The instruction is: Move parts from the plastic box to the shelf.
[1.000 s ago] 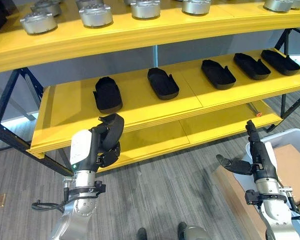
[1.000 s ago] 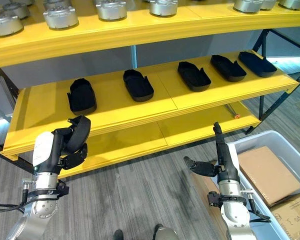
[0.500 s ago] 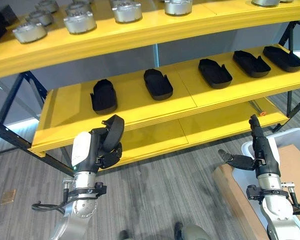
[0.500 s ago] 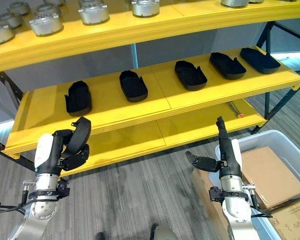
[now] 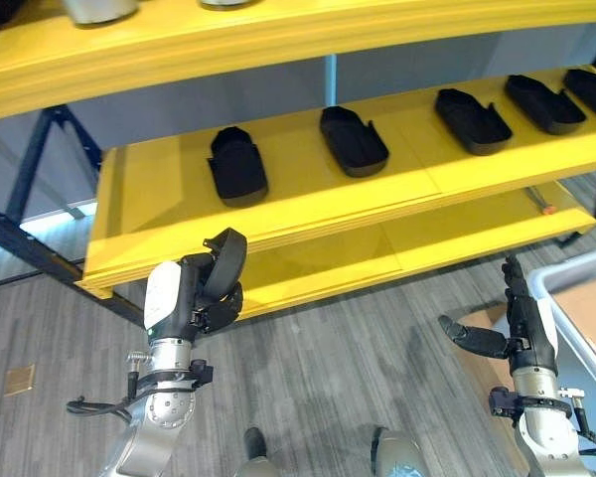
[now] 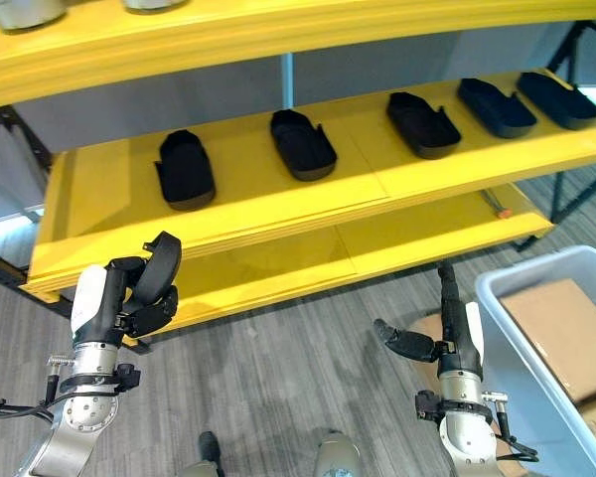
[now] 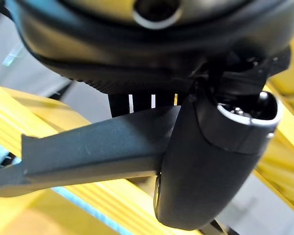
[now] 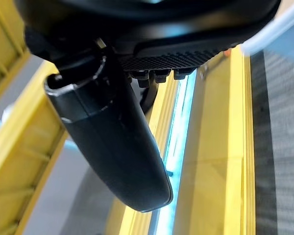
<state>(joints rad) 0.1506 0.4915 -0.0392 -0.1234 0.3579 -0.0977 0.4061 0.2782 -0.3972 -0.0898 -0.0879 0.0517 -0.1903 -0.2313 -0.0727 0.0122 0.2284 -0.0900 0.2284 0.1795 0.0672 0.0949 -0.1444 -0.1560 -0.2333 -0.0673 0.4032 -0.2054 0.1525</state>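
1. The shelf (image 5: 308,214) is bright yellow, on dark legs.
2. The parts (image 5: 237,165) on its middle board are black.
3. The floor (image 5: 318,368) is grey with thin stripes.
4. The plastic box (image 6: 536,383) is pale blue-grey.
5. The cardboard (image 6: 566,333) inside is brown.
6. Both hands, left hand (image 5: 219,283) and right hand (image 5: 507,333), are black.

Left hand (image 5: 217,283) seemingly curled on something; right hand (image 5: 521,328) straight-fingered.

Shelf ahead, plastic box at the lower right.

Five parts (image 6: 185,168) are set in a row along the middle board of the shelf (image 6: 278,214), spaced apart from left to right; a lower board is seen beneath it and an upper board above. The plastic box (image 6: 521,338) is placed on the floor (image 6: 278,397) to the right, before the shelf, with cardboard (image 6: 566,333) lying inside it.
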